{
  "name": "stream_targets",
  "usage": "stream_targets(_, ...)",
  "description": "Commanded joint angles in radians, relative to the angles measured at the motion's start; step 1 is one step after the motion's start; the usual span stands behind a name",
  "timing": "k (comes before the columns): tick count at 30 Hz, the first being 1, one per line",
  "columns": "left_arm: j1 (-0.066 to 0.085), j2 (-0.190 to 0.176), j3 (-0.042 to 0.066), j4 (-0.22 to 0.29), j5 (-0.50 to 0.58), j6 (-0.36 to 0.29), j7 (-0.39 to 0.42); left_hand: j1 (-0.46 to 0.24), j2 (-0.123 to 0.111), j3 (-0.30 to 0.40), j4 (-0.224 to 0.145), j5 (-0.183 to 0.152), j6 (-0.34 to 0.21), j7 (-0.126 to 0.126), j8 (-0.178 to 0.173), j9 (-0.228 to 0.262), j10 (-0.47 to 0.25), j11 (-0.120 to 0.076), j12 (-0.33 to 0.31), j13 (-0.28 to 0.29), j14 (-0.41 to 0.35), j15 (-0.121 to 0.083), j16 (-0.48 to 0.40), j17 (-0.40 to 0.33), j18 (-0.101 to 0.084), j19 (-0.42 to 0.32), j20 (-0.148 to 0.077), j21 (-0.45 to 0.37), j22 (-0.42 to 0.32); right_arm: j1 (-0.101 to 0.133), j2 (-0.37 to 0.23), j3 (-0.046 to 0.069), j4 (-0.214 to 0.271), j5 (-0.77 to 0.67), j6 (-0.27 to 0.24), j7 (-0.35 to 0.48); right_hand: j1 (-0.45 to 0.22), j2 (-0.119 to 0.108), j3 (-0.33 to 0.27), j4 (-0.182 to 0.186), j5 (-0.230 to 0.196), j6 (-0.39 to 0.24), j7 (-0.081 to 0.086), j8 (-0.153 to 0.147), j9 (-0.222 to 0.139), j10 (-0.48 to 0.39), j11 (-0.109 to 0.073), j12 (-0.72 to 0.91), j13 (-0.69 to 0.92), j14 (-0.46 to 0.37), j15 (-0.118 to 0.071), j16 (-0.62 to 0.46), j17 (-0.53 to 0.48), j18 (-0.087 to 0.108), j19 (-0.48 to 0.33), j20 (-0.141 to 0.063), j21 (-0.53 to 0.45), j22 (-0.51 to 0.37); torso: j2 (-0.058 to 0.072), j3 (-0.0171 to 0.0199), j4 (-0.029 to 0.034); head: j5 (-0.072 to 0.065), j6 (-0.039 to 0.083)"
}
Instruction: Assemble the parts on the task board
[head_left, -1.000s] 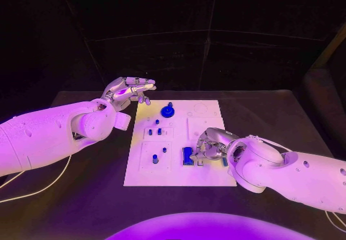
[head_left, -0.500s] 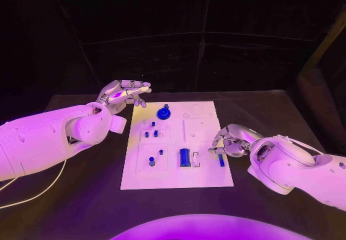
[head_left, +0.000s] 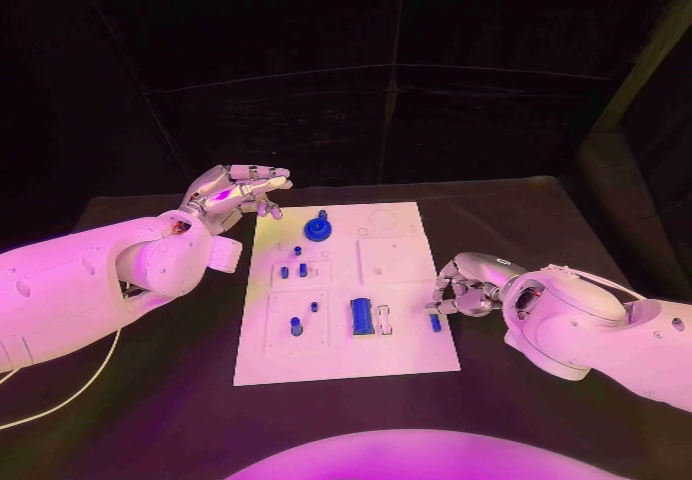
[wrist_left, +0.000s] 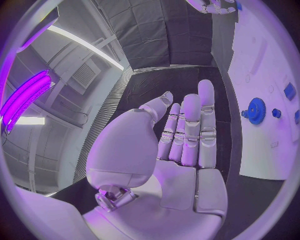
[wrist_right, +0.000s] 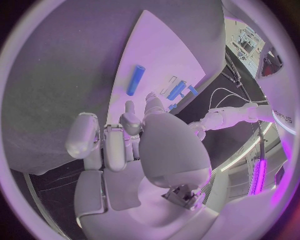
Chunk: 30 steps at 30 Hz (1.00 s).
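Observation:
The white task board (head_left: 378, 352) lies mid-table. A blue gear (head_left: 317, 229) stands at its far end, a blue block (head_left: 361, 316) sits near its front, and small blue pegs (head_left: 293, 270) stand left of centre. A short blue cylinder (head_left: 436, 322) lies by the board's right edge. My right hand (head_left: 464, 285) hovers just beyond that edge, fingers curled in and holding nothing; in the right wrist view the cylinder (wrist_right: 135, 80) lies apart from the fingertips (wrist_right: 130, 107). My left hand (head_left: 232, 189) hangs off the board's far left corner, and its fingers (wrist_left: 190, 130) are straight and empty near the gear (wrist_left: 256, 110).
The black table (head_left: 159, 400) runs around the board on all sides. My left forearm (head_left: 101, 280) crosses the table's left side and my right forearm (head_left: 606, 330) covers the right front. A white cable (head_left: 65, 400) trails at the front left.
My right hand has pulled back from beside the blue block to the board's right edge. The camera has shifted. My left hand keeps its place by the far left corner.

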Motion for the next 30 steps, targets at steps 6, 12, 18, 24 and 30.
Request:
stream_targets(6, 0.001, -0.001, 0.0, 0.002, 0.001, 0.015, 0.004, 0.002, 0.007, -0.005, 0.0, -0.001, 0.002, -0.004, 0.003, 0.001, -0.005, -0.002, 0.005, 0.001, -0.007, -0.001, 0.001, -0.001, 0.006, -0.002, 0.002, -0.007, -0.001, -0.002, 0.012, 0.0, -0.013, -0.062, 0.096, -0.049, -0.017, 0.002, -0.018, 0.016, -0.011, 0.027, -0.005, -0.006, -0.004, 0.002, -0.005, -0.007, -0.001, 0.053, -0.001, 0.003, 0.002, -0.006, 0.001, 0.007, 0.006, 0.002, 0.0, -0.0002, 0.0044, -0.003, 0.0)
stream_targets(12, 0.001, -0.001, 0.0, 0.002, 0.001, 0.015, 0.004, 0.002, 0.007, -0.005, 0.0, -0.001, 0.002, -0.004, 0.003, 0.001, -0.005, -0.002, 0.005, 0.001, -0.007, -0.001, 0.001, -0.001, 0.006, -0.002, 0.002, -0.007, -0.001, -0.003, 0.018, 0.0, -0.02, -0.067, 0.114, -0.062, -0.022, 0.002, -0.025, 0.024, -0.016, 0.039, -0.008, -0.003, -0.003, 0.002, -0.008, -0.008, -0.001, 0.053, -0.003, 0.002, 0.003, -0.006, 0.001, 0.005, 0.006, 0.002, 0.001, -0.0006, 0.0033, -0.002, -0.001)
stream_targets(18, 0.001, -0.002, 0.0, 0.002, 0.001, 0.016, 0.002, 0.002, 0.007, -0.005, 0.0, -0.001, 0.002, -0.004, 0.003, 0.001, -0.005, -0.002, 0.005, 0.001, -0.007, -0.001, 0.001, -0.001, 0.006, -0.002, 0.002, -0.007, -0.001, -0.005, 0.03, -0.001, -0.024, -0.069, 0.14, -0.067, -0.023, 0.003, -0.029, 0.028, -0.02, 0.055, -0.013, 0.004, 0.001, 0.004, -0.012, -0.006, 0.002, 0.054, -0.006, 0.004, 0.008, -0.007, 0.003, 0.003, 0.008, 0.008, 0.001, -0.0006, 0.0033, -0.002, -0.003)
stream_targets(24, 0.001, -0.003, 0.0, 0.002, 0.001, 0.017, 0.001, 0.002, 0.007, -0.005, 0.0, -0.001, 0.002, -0.004, 0.003, 0.001, -0.005, -0.002, 0.005, 0.001, -0.007, -0.001, 0.001, -0.001, 0.006, -0.002, 0.002, -0.007, -0.001, -0.007, 0.04, -0.001, -0.03, -0.071, 0.168, -0.071, -0.013, 0.003, -0.029, 0.024, -0.02, 0.063, -0.017, 0.009, 0.005, 0.006, -0.015, -0.004, 0.004, 0.055, -0.009, 0.006, 0.011, -0.008, 0.005, 0.0, 0.01, 0.012, 0.0, -0.0012, 0.0035, -0.002, -0.006)
stream_targets(30, 0.001, -0.004, 0.0, 0.003, 0.001, 0.018, 0.0, 0.002, 0.008, -0.007, 0.0, -0.001, 0.001, -0.004, 0.005, 0.001, -0.008, -0.002, 0.008, 0.001, -0.008, -0.001, 0.002, -0.002, 0.006, -0.001, 0.002, -0.008, -0.002, -0.009, 0.056, -0.001, -0.037, -0.081, 0.193, -0.077, 0.028, 0.008, -0.024, 0.003, -0.011, 0.068, -0.02, 0.012, 0.011, 0.006, -0.019, -0.006, 0.004, 0.055, -0.012, 0.006, 0.014, -0.008, 0.005, -0.004, 0.011, 0.015, 0.001, -0.0011, 0.0043, -0.001, -0.008)
